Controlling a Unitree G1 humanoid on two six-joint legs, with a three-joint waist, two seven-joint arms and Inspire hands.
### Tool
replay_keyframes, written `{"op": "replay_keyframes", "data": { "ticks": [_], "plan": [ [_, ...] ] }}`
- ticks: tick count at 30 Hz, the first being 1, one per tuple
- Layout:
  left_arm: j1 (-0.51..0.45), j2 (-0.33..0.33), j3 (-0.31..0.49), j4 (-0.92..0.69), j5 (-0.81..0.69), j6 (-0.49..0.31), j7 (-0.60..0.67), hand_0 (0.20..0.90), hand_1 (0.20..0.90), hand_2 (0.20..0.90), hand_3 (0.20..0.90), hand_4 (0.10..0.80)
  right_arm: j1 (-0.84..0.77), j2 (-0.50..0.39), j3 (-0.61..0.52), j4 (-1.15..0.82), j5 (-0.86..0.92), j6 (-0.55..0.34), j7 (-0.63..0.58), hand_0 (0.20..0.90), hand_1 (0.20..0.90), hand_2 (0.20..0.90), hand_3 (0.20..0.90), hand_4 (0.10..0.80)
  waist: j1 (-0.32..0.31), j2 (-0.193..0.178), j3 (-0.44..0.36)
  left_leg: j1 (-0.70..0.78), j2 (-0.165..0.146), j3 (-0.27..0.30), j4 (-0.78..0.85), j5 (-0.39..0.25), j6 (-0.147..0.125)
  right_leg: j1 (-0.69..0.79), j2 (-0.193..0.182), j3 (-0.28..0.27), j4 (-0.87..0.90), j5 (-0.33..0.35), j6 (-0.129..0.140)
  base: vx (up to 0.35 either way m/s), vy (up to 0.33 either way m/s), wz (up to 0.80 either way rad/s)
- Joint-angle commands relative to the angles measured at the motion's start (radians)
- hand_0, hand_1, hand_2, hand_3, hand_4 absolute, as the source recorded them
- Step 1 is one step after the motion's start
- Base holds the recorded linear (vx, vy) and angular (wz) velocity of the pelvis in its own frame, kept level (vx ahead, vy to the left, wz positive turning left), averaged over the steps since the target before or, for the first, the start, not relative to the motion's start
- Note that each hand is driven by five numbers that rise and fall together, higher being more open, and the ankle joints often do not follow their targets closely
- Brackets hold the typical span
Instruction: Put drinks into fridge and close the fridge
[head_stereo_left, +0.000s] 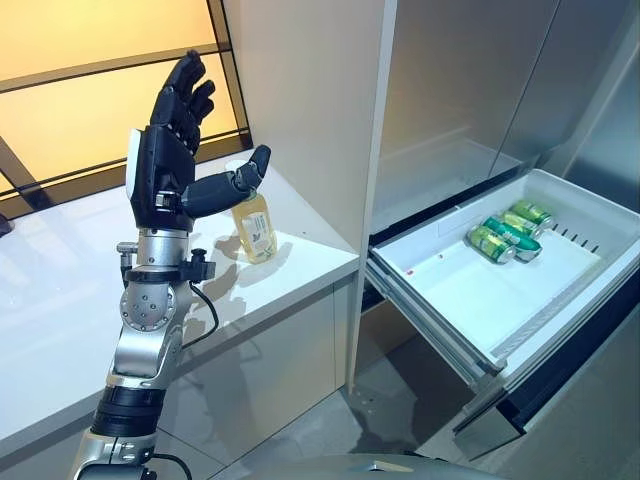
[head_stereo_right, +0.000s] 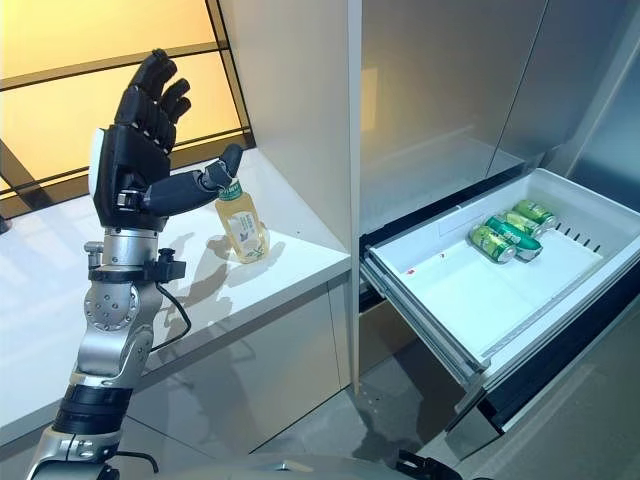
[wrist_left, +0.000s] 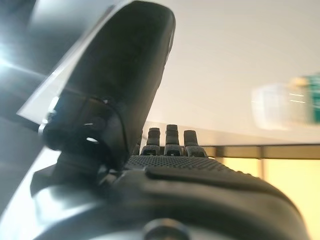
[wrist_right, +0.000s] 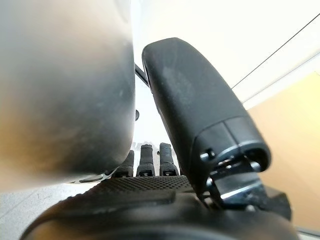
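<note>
Bottle (head_stereo_right: 241, 226) stands upright on your counter (head_stereo_right: 290, 262), just beyond the left hand (head_stereo_right: 135, 150); its fingers are spread, grasping nothing.

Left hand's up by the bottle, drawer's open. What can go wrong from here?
1. The left hand is open and raised, its thumb near the cap of the yellow bottle. The bottle stands near the counter edge; a sideways bump may tip it off.
2. The fridge drawer sticks far out, so a carried bottle may clip its front rim.
3. The green cans lie on their sides and may roll when the drawer shuts.
</note>
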Motion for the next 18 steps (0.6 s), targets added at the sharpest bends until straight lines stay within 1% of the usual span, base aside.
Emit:
{"op": "replay_keyframes", "data": {
  "ticks": [1,11,18],
  "plan": [
    [-0.048,0.044,0.007,-0.017,0.029,-0.042,0.008,0.900,0.900,0.900,0.900,0.800,-0.059,0.063,0.027,0.017,-0.022,0.007,0.065,0.900,0.900,0.900,0.900,0.800,0.012,-0.039,-0.024,0.050,-0.055,0.042,0.006,-0.112,0.051,-0.011,-0.018,0.057,0.060,-0.022,0.009,0.031,0.021,0.04],
    [-0.025,0.034,-0.005,0.092,0.052,-0.039,0.021,0.900,0.900,0.900,0.900,0.800,-0.066,0.048,0.012,0.015,-0.044,0.022,0.076,0.900,0.900,0.900,0.900,0.800,0.003,-0.034,-0.021,0.062,-0.053,0.057,0.006,-0.114,0.053,-0.007,-0.018,0.066,0.068,-0.026,0.008,0.000,0.000,0.00],
    [-0.018,0.016,-0.017,0.134,0.024,-0.033,-0.002,0.900,0.900,0.900,0.900,0.800,-0.062,0.043,0.007,0.013,-0.055,0.026,0.080,0.900,0.900,0.900,0.900,0.800,-0.009,-0.029,-0.017,0.069,-0.052,0.067,0.006,-0.116,0.056,-0.007,-0.017,0.075,0.073,-0.026,0.007,0.000,0.000,0.00]
  ]
}}
